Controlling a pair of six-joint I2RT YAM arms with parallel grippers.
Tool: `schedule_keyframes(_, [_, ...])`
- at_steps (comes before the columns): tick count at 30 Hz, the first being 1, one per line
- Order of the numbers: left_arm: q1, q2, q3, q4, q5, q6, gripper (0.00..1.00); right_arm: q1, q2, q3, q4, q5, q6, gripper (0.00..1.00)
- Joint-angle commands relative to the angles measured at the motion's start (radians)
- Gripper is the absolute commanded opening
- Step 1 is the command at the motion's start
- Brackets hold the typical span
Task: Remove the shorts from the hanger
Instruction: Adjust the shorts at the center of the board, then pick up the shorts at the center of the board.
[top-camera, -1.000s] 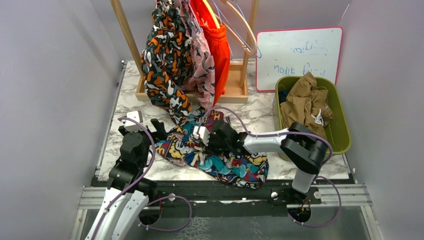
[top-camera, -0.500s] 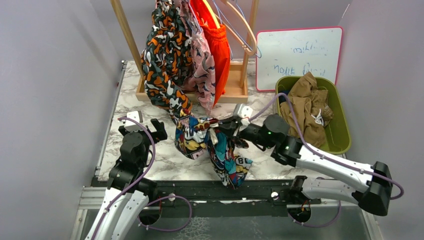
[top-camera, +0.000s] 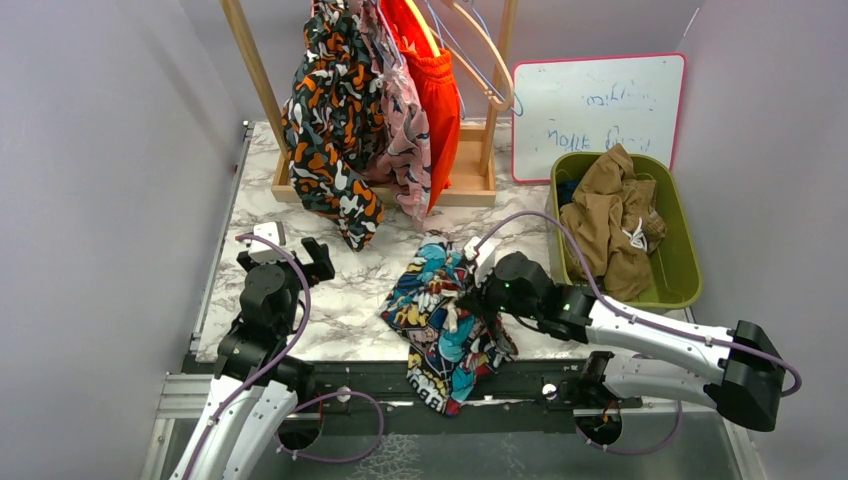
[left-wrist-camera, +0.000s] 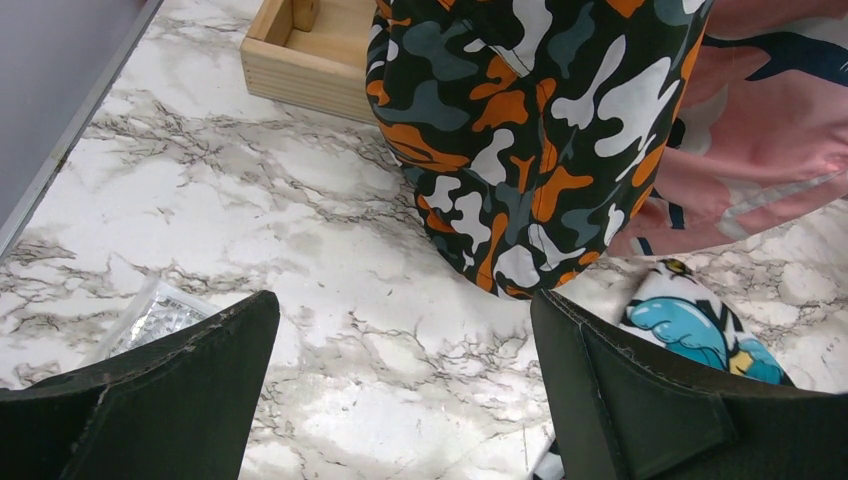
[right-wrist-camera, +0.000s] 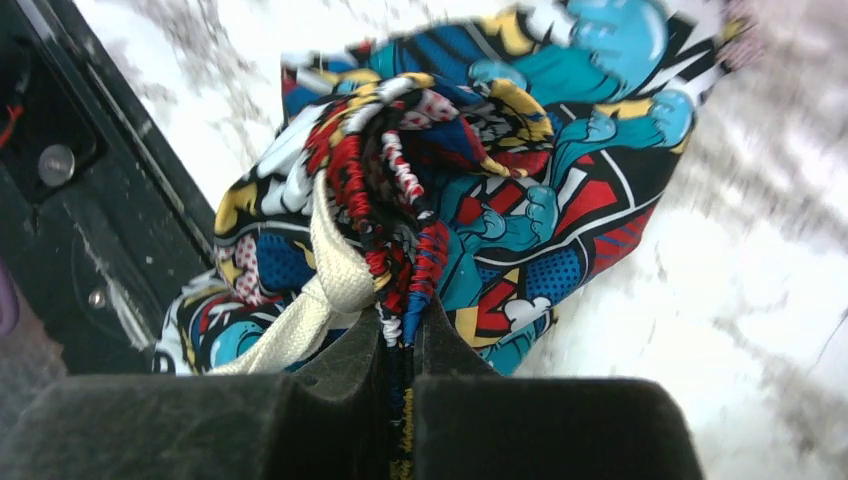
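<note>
The right gripper (top-camera: 470, 288) is clamped tight on the gathered waistband of the multicolour shorts (top-camera: 440, 325), free of any hanger. They hang from it with their long axis running down toward the near edge, the lower end trailing past the tabletop (top-camera: 250, 200) lip. The green bin (top-camera: 686, 240), already holding tan shorts (top-camera: 610, 215), lies to the gripper's right and slightly farther back, with bare marble between (likely the drop spot, so the hem must clear the near wall). The left gripper (top-camera: 290, 250) stands wide and empty, the nearer one to the blotch-print shorts (top-camera: 325, 130) hanging on the rack (top-camera: 255, 70).
</note>
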Motion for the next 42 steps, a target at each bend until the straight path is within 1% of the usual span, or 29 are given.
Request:
schedule_keyframes(1, [0.003,0.004,0.003,0.018,0.025,-0.003,0.99,0.004,-0.015,0.093,-0.302,0.002,0.176,0.03])
schedule_keyframes(2, [0.004,0.004,0.003,0.017,0.025,-0.001,0.99,0.004,0.002,0.110,-0.352,-0.024,0.183,0.06])
schedule_keyframes(3, [0.004,0.003,0.003,0.017,0.025,-0.001,0.99,0.004,0.025,0.120,-0.388,-0.058,0.194,0.12])
schedule_keyframes(4, [0.005,0.001,0.003,0.017,0.025,-0.001,0.99,0.004,0.049,0.131,-0.417,-0.091,0.203,0.19])
schedule_keyframes(6, [0.006,-0.003,0.004,0.017,0.025,-0.001,0.99,0.004,0.103,0.123,-0.428,-0.152,0.250,0.36])
schedule_keyframes(7, [0.005,-0.004,0.003,0.018,0.025,-0.001,0.99,0.004,0.131,0.104,-0.404,-0.190,0.269,0.50])
schedule_keyframes(8, [0.005,-0.007,0.002,0.018,0.025,-0.001,0.99,0.004,0.147,0.086,-0.370,-0.235,0.287,0.61])
schedule_keyframes(9, [0.005,-0.007,0.002,0.018,0.024,-0.001,0.99,0.003,0.163,0.067,-0.326,-0.272,0.315,0.70])
schedule_keyframes(10, [0.005,-0.007,0.002,0.018,0.025,-0.001,0.99,0.004,0.178,0.055,-0.287,-0.308,0.340,0.75])
schedule_keyframes(11, [0.004,-0.006,0.002,0.017,0.025,-0.001,0.99,0.004,0.194,0.045,-0.247,-0.340,0.357,0.84])
schedule_keyframes(12, [0.004,-0.006,0.001,0.017,0.025,-0.001,0.99,0.004,0.208,0.036,-0.206,-0.374,0.369,0.98])
schedule_keyframes(13, [0.005,-0.005,0.002,0.017,0.027,-0.001,0.99,0.005,0.227,0.033,-0.183,-0.390,0.374,1.00])
schedule_keyframes(14, [0.005,-0.005,0.002,0.017,0.027,-0.001,0.99,0.008,0.247,0.036,-0.177,-0.387,0.373,0.99])
schedule_keyframes(15, [0.004,-0.005,0.001,0.017,0.028,-0.001,0.99,0.014,0.262,0.045,-0.189,-0.352,0.370,0.99])
schedule_keyframes(21, [0.005,-0.008,0.001,0.018,0.027,-0.001,0.99,0.073,0.367,0.103,-0.344,-0.016,0.312,0.99])
schedule_keyframes(26, [0.005,-0.005,0.000,0.018,0.027,-0.002,0.99,0.092,0.447,0.110,-0.380,0.146,0.418,0.99])
schedule_keyframes(29, [0.006,-0.003,0.000,0.019,0.027,-0.001,0.99,0.133,0.533,0.125,-0.412,0.281,0.481,1.00])
schedule_keyframes(30, [0.005,-0.003,-0.001,0.019,0.027,-0.002,0.99,0.138,0.566,0.140,-0.424,0.300,0.508,0.98])
schedule_keyframes(33, [0.005,0.000,-0.002,0.021,0.027,-0.001,0.99,0.167,0.631,0.168,-0.397,0.322,0.523,0.85])
schedule_keyframes(34, [0.005,0.001,-0.001,0.021,0.028,-0.001,0.99,0.171,0.638,0.171,-0.385,0.328,0.529,0.75])
schedule_keyframes(36, [0.006,0.003,-0.001,0.021,0.029,-0.001,0.99,0.175,0.628,0.168,-0.374,0.381,0.559,0.49])
schedule_keyframes(37, [0.006,0.003,-0.002,0.021,0.030,-0.001,0.99,0.176,0.615,0.163,-0.368,0.411,0.564,0.43])
schedule_keyframes(39, [0.006,0.003,-0.002,0.020,0.031,-0.001,0.99,0.176,0.589,0.175,-0.380,0.482,0.574,0.35])
schedule_keyframes(41, [0.006,0.003,-0.003,0.023,0.032,0.000,0.99,0.175,0.561,0.208,-0.422,0.575,0.588,0.15])
schedule_keyframes(42, [0.005,0.004,-0.003,0.023,0.032,0.000,0.99,0.175,0.538,0.226,-0.437,0.607,0.587,0.10])
